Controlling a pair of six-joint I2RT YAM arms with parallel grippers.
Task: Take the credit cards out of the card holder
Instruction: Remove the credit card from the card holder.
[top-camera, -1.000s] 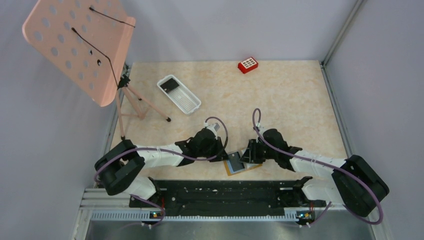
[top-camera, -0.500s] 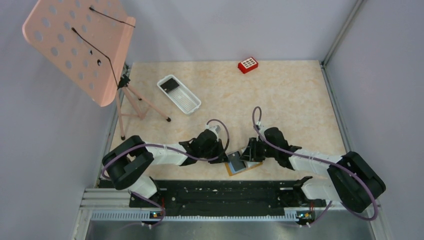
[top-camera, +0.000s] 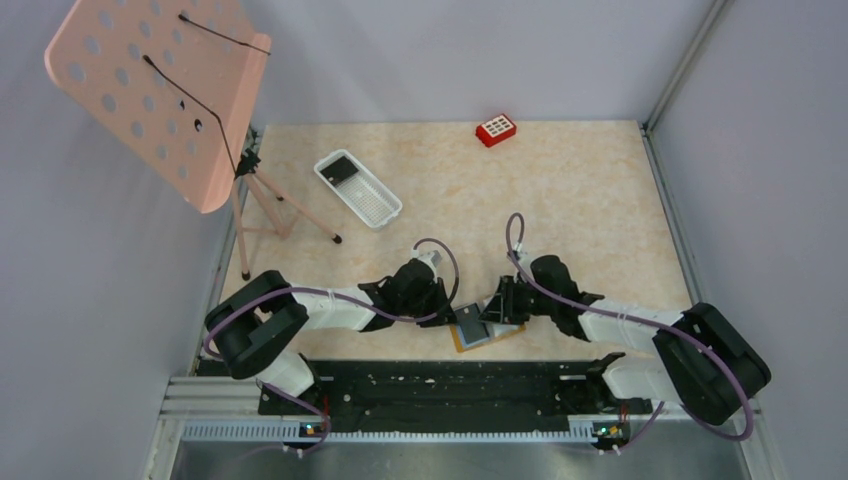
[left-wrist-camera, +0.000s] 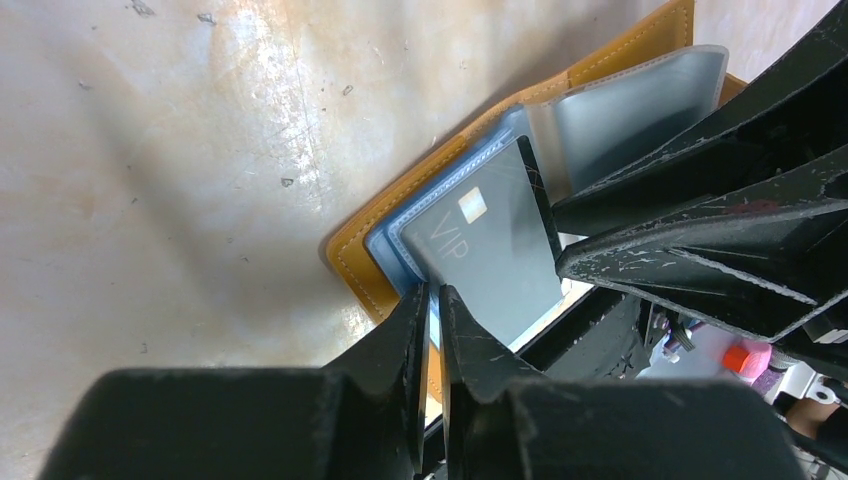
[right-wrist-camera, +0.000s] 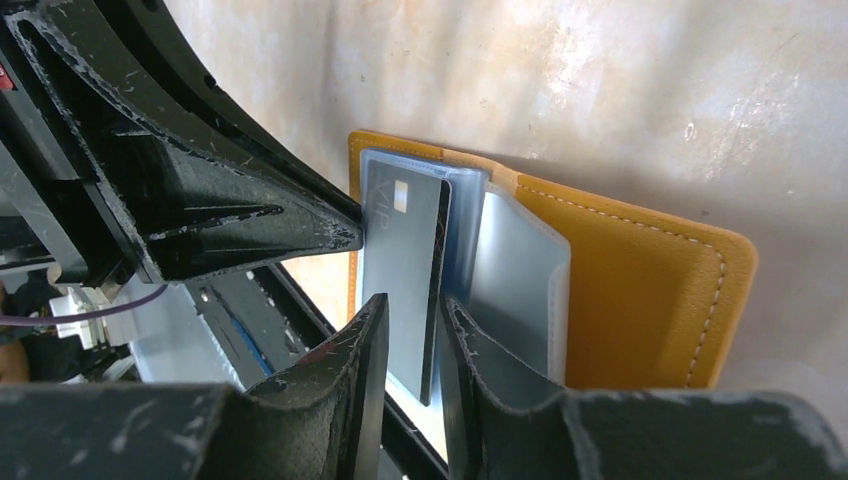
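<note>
The card holder (top-camera: 475, 336) was laid open on the worktop (top-camera: 580, 200) at its near edge, between the two arms. The left jaws were seen nearly closed, pinched on the edge of its blue sleeves. A grey credit card (right-wrist-camera: 400, 250), projecting partly from a sleeve, was flanked by the narrowly parted right jaws; a firm grip could not be told.

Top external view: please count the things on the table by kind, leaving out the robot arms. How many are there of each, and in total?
card holder: 1
white mesh tray: 1
credit cards: 2 (one in the holder, one in the tray)
red gridded block: 1
pink music stand: 1
Total: 6
</note>
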